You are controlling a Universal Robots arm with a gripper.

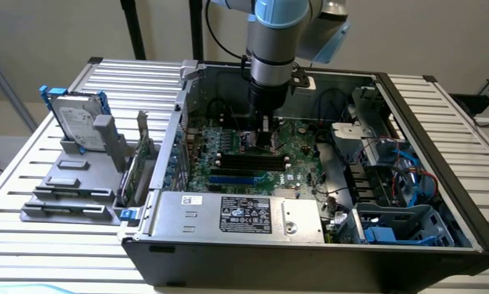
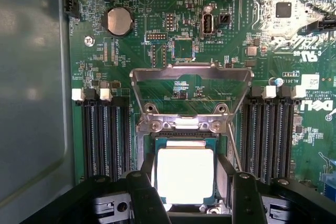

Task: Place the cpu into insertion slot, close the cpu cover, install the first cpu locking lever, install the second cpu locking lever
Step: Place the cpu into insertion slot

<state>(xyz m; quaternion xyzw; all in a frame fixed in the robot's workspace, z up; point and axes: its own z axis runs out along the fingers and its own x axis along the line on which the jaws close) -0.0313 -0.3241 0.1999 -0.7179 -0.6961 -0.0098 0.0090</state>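
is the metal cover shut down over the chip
No, the metal cover stands swung up on its hinge, with the board showing through its opening, and the pale chip lies uncovered.

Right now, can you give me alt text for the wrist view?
The pale cpu sits at the insertion slot beneath the gripper, with the silvery cpu cover raised open on its hinge. Black memory slots flank it on a green motherboard.

"DELL" on the green motherboard (image 2: 131,51)
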